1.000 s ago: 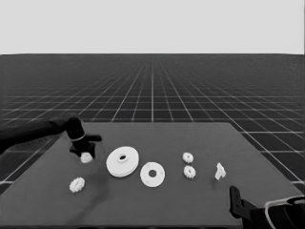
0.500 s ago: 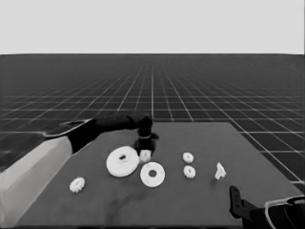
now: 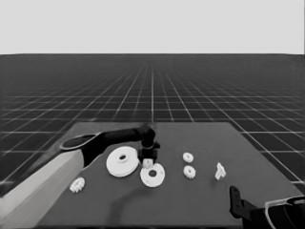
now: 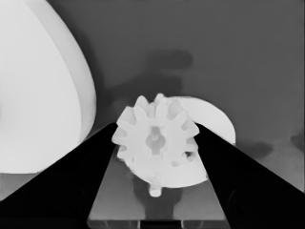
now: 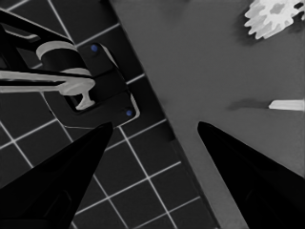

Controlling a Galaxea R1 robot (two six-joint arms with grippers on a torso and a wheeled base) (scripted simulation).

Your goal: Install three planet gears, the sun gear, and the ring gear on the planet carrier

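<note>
From my end every white part looks like matt, chalky plastic. The planet gear [image 4: 156,140] in the left gripper [image 4: 155,143] has smooth, softly rounded teeth with no shine. The larger round part [image 3: 122,161] and the smaller round part [image 3: 152,175] look equally dull and smooth. The surface [image 3: 200,200] is a flat dark matt sheet, no grain or glare. The gripper fingers [image 4: 62,186] are plain matt black, and the arm shell [image 3: 38,191] farther back is smooth pale grey, faintly satin.

Larger round part [image 3: 122,161] lies left of smaller round part [image 3: 152,175]; 2 gears [image 3: 188,164] right.
</note>
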